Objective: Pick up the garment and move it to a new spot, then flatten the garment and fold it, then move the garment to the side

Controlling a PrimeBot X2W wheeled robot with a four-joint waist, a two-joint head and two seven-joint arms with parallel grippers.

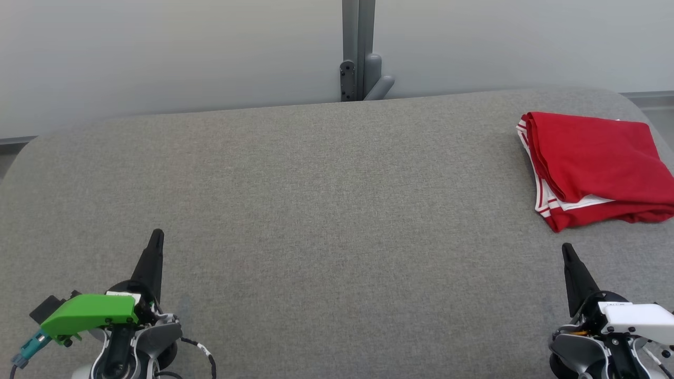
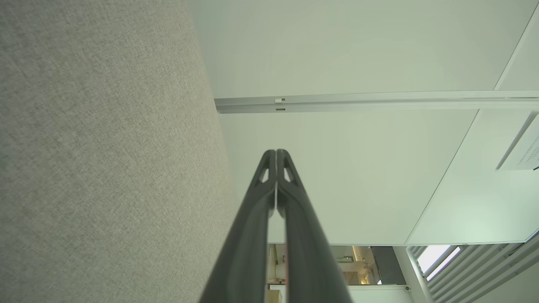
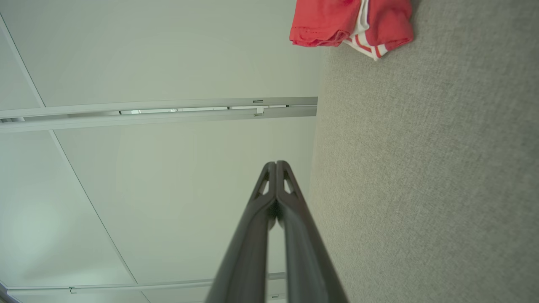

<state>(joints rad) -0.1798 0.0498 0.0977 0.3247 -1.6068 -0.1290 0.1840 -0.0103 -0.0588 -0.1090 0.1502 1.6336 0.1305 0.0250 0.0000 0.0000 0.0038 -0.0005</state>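
Folded red garment lies right, perhaps overhanging the table.

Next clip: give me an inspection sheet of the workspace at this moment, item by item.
Surface: grey fabric-covered table, far corners rounded.
Job's things: red garment with white stripes, folded, lying at the far right, apart from both grippers.
Clutter: nothing seen.
Grippers: left gripper and right gripper both shut and empty, at the near side, fingers pointing away from the robot.
Cables: black cable looping beside the left wrist; teal connector below its green cover.
Surroundings: pale wall panels and a grey post behind the table.
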